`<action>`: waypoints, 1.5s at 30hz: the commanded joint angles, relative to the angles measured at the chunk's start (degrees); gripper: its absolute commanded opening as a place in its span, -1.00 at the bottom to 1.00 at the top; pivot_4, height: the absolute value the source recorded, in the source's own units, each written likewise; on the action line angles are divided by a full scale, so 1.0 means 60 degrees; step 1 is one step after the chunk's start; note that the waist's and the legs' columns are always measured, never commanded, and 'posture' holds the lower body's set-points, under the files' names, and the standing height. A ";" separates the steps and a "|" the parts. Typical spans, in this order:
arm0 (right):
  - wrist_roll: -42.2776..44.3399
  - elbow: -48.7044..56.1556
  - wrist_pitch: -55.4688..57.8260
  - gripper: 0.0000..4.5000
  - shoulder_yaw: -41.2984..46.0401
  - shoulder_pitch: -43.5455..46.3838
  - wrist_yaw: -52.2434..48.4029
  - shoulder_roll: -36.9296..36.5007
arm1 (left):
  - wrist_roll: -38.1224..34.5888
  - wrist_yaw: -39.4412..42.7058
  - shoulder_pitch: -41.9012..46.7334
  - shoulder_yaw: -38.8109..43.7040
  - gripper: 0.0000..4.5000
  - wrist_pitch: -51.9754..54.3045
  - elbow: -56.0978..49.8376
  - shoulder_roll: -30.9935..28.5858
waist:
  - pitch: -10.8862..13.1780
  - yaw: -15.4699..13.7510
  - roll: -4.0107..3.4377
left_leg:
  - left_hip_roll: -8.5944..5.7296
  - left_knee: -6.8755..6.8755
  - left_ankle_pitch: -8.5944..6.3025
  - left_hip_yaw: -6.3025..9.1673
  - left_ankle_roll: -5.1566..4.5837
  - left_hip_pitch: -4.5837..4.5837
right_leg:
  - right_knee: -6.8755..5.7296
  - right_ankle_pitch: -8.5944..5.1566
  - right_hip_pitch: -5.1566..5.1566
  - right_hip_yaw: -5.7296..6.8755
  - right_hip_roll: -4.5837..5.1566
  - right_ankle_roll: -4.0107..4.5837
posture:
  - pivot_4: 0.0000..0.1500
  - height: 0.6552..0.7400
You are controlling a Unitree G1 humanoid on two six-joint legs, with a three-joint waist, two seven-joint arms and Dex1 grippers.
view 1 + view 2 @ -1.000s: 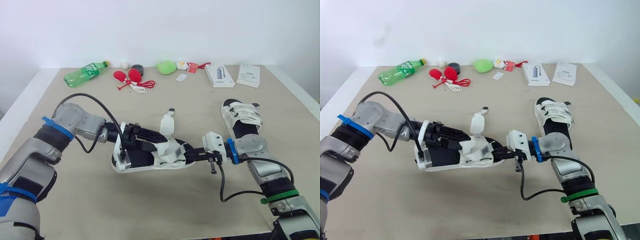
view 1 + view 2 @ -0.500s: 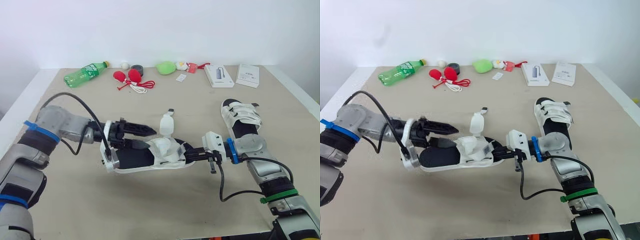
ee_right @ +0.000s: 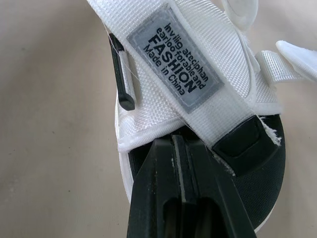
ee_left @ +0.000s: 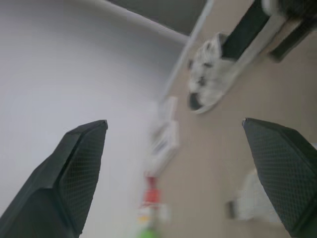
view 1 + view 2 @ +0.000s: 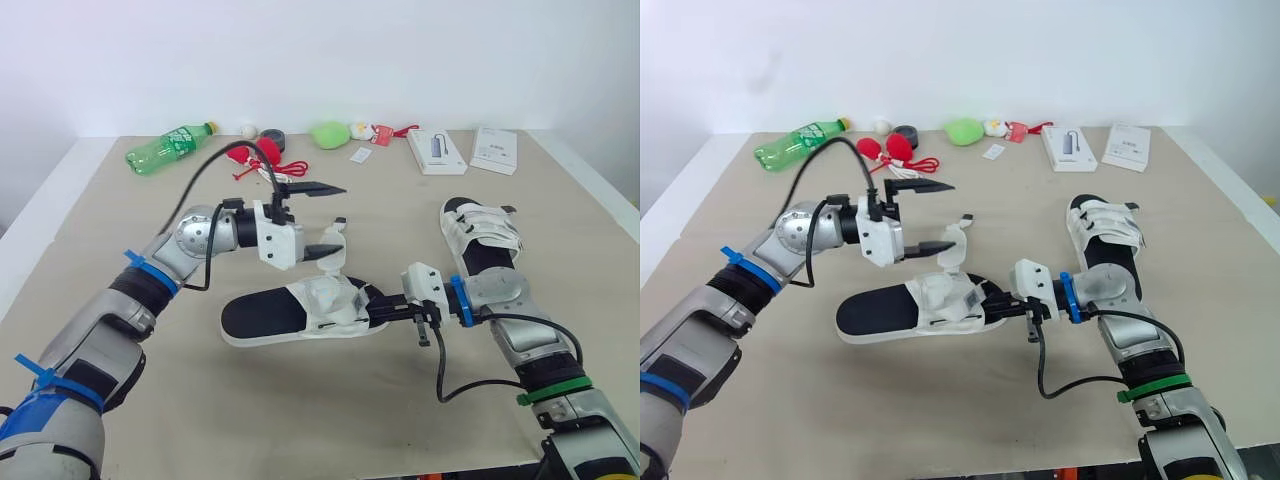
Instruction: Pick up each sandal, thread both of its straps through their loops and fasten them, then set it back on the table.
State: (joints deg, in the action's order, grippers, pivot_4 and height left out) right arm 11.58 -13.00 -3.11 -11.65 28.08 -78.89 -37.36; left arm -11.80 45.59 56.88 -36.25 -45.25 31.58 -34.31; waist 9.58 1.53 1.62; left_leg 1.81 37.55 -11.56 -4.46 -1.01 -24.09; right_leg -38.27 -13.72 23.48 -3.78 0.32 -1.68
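**Illumination.** Bright, even, diffuse light falls from above. The white wall (image 5: 320, 60) is uniformly lit. The matte table (image 5: 300, 420) scatters the light evenly across its surface. Shadows are faint and soft-edged, with a broad one spreading on the table in front of the held sandal (image 5: 270, 315). In the left wrist view the fingers (image 4: 64, 183) of the left hand (image 4: 173, 123) stand dark against the pale wall. In the right wrist view a faint sheen runs along the fingers (image 3: 153, 198) of the right hand (image 3: 181, 144).
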 commanded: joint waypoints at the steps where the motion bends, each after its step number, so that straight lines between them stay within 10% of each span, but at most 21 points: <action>1: -0.0133 -0.0043 -0.0008 -1.00 -0.0057 0.0079 -0.0020 -0.0026 | -0.2019 0.2651 -0.0044 0.0371 0.99 0.3347 -0.1594 -0.0167 | 0.0000 -0.0006 0.0000 | 0.0000 0.0000 0.0003 0.0007 0.0005 0.0000 | 0.0000 -0.0002 0.0000 -0.0003 -0.0010 -0.0002 | 1.00 1.00; 10: -0.0122 0.0061 0.0016 -1.00 -0.0066 0.0054 0.0021 -0.0056 | -0.3689 0.4775 -0.0145 0.1499 0.99 1.0487 -0.3415 -0.0576 | 0.0001 0.0000 -0.0002 | 0.0008 0.0006 0.0007 0.0070 0.0005 0.0003 | -0.0008 -0.0029 -0.0005 -0.0015 -0.0032 -0.0043 | 1.00 1.00; 27: -0.0133 0.0136 0.0010 -1.00 -0.0061 -0.0021 0.0100 -0.0054 | -0.0522 0.5165 -0.0253 0.1704 0.99 0.9031 -0.2244 0.1176 | 0.0001 -0.0006 -0.0002 | 0.0004 0.0008 0.0008 0.0087 0.0005 -0.0001 | -0.0007 -0.0031 -0.0006 -0.0017 -0.0028 -0.0033 | 1.00 1.00; 45: -0.0147 0.0155 0.0016 -1.00 -0.0034 -0.0070 0.0200 -0.0078 | -0.0178 0.5877 -0.0706 0.1783 0.99 0.9626 -0.3294 0.1911 | 0.0001 -0.0004 -0.0002 | 0.0001 0.0008 0.0008 0.0093 0.0004 -0.0004 | -0.0007 -0.0030 -0.0006 -0.0018 -0.0025 -0.0035 | 1.00 1.00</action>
State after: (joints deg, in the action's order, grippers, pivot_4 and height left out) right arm 11.47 -12.72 -3.05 -11.82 27.96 -78.03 -37.47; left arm -13.02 81.38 52.23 -26.77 12.37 13.88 -23.24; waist 9.59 1.51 1.61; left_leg 1.82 37.60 -11.51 -3.89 -0.99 -24.12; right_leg -38.31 -13.91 23.44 -3.88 0.16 -1.89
